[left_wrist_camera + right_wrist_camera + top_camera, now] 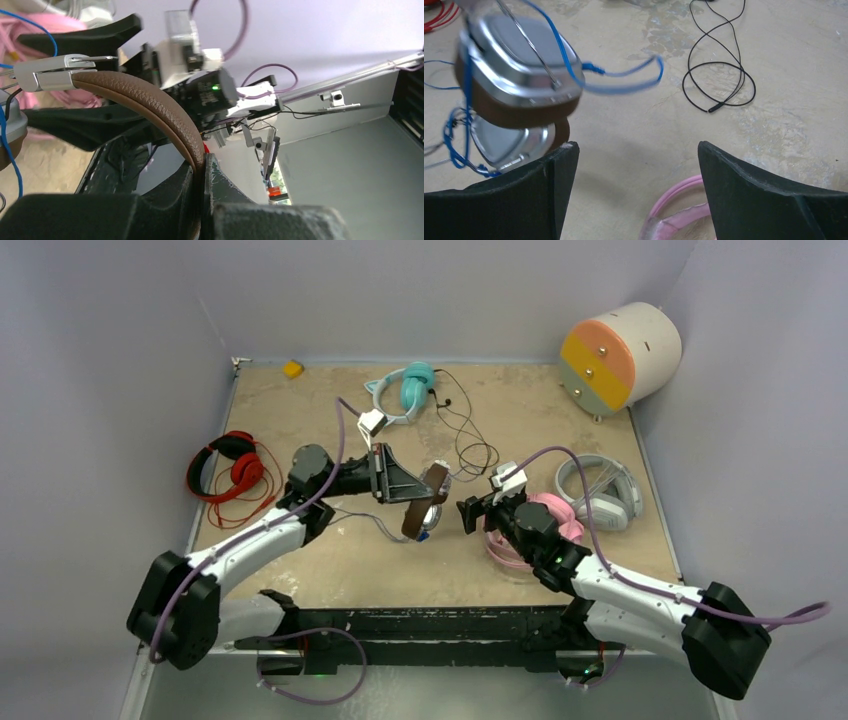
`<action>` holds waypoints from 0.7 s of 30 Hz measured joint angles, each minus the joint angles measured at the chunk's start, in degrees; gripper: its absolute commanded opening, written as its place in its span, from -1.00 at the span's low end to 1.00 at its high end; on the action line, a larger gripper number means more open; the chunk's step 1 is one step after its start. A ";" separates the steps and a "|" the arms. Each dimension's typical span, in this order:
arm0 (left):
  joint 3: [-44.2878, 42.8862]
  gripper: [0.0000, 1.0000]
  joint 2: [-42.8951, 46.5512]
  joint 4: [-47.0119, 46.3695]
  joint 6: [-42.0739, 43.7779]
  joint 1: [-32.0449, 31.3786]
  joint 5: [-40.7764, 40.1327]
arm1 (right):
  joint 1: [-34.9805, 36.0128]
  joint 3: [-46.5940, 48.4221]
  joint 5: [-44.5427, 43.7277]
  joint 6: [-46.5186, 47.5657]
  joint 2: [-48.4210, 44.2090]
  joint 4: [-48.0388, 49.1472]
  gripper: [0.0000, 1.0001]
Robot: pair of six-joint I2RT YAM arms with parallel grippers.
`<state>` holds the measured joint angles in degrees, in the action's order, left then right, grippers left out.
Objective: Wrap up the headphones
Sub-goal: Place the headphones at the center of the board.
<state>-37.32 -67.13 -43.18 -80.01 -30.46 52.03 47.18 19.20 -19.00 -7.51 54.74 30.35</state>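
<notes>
Top view: left jaws clenched on the brown headphones, held over mid-bench; right jaws spread and empty just beside. The pink pair is half hidden under the right arm, with the grey-white pair behind. Left wrist: headband pinched between the jaws, cups mostly cut off. Right wrist: silver cups close, blue cord blurred, pink pair cropped at the bottom edge.

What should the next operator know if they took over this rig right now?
Left gripper: shut on the headband of the brown headphones, lifted off the table.
Right gripper: open, empty, facing the cups, above the pink pair.
Grey-white pair: on the table, far right.
Done: brown pair picked up; blue cord crosses one cup.
Left: a cord loop hangs loose; finish winding it, then the other pairs.
</notes>
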 measured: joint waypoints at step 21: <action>15.56 -0.02 -18.27 -23.04 -5.60 10.78 6.75 | 0.00 -0.04 -1.31 0.33 4.94 0.74 0.79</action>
<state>-21.76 -85.41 -66.22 -85.60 -19.68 58.78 47.18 19.16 -20.32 -7.18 59.68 31.09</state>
